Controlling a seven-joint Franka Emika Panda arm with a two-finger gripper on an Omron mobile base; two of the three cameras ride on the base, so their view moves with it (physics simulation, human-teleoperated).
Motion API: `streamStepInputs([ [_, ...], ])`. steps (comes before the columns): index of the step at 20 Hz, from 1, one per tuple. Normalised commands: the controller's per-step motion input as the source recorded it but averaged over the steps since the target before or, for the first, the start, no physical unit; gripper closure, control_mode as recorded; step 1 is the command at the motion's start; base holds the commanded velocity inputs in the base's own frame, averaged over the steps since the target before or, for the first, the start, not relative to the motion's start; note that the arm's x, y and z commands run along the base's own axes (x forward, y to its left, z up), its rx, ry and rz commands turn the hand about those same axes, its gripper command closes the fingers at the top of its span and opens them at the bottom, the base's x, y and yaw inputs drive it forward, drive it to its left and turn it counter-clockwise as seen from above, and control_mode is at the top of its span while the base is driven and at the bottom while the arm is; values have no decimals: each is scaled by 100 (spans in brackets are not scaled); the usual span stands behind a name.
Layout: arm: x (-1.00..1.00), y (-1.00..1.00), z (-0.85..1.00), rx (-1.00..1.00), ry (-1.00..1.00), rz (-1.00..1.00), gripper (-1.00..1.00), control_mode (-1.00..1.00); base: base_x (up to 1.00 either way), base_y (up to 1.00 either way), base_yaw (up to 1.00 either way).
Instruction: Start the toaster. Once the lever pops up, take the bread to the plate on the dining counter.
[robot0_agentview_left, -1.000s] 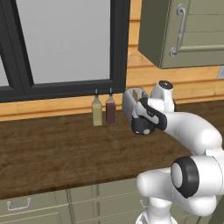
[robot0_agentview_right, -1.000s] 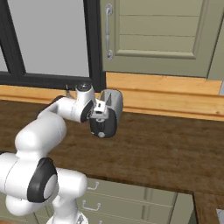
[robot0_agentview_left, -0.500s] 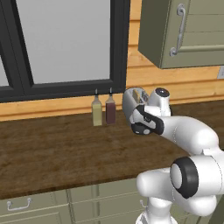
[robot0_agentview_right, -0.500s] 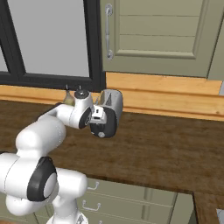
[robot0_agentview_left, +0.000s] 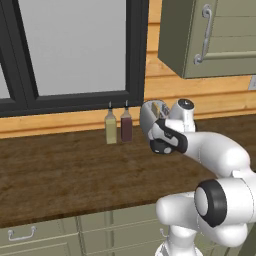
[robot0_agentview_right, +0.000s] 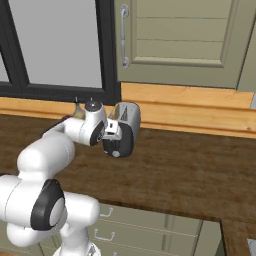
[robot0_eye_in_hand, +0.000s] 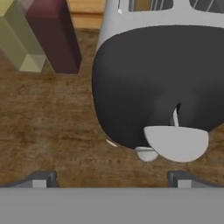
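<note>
While I hover over it, counter (robot0_agentview_left: 60, 170): dark wood grain, spreading below the jaws.
Toaster (robot0_eye_in_hand: 157, 83): black end facing me, just ahead of the jaws; its grey lever (robot0_eye_in_hand: 176, 143) nearest the right fingertip.
Bottles (robot0_eye_in_hand: 39, 35): ahead-left.
Gripper (robot0_eye_in_hand: 111, 178): jaws wide, holding nothing.
Bread: a tan slice in the toaster's slot.

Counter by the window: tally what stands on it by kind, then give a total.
Bottles: 2, one olive-yellow, one dark red
Toasters: 1
Total: 3
</note>
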Motion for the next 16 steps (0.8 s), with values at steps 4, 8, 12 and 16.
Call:
streamStepInputs([
  [4, 2, 0, 16, 0, 0, 0, -100, -100, 0, 0, 0],
  [8, 14, 0, 8, 0, 1, 0, -100, -100, 0, 0, 0],
  [12, 34, 0, 0, 0, 2, 0, -100, -100, 0, 0, 0],
  [16, 30, 0, 0, 0, 2, 0, -100, -100, 0, 0, 0],
])
